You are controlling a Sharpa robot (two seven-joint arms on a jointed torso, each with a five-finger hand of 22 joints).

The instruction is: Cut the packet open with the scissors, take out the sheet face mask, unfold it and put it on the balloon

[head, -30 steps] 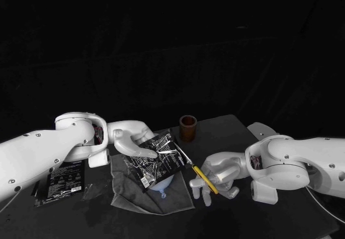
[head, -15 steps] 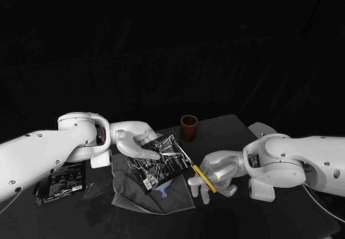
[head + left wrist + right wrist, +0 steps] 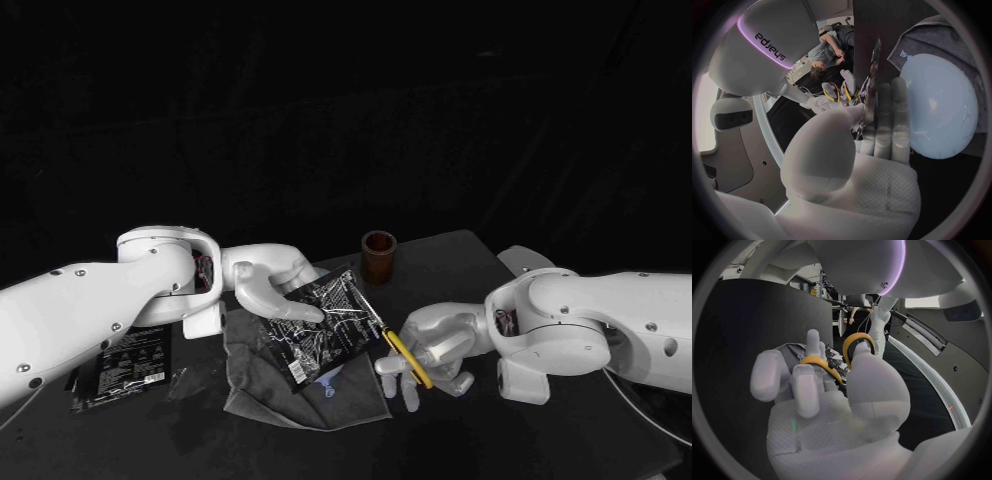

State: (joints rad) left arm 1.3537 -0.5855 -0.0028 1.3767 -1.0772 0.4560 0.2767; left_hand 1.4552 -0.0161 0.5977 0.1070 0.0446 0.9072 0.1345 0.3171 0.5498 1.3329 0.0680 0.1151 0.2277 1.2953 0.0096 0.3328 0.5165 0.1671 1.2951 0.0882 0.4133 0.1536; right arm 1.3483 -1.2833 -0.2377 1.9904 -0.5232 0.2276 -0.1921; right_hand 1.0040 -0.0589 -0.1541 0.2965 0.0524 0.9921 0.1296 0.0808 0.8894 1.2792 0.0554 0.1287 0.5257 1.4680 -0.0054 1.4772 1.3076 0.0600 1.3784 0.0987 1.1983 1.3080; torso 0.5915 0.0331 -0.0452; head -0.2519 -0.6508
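Note:
My left hand holds the shiny black packet tilted up above the table; the packet shows edge-on past my left hand in the left wrist view. My right hand grips the yellow-handled scissors, whose blades reach up to the packet's right edge. In the right wrist view the yellow scissor loops sit around the fingers of my right hand. The pale blue balloon lies under the packet on a grey cloth; only a sliver of the balloon peeks out in the head view.
A brown tube stands upright at the back of the table, just behind the packet. A second black packet lies flat at the left beside my left arm. The table's right edge runs near my right arm.
The packet has been lifted and tilted slightly more upright toward the scissors. My right hand with the scissors has shifted a little left toward it.

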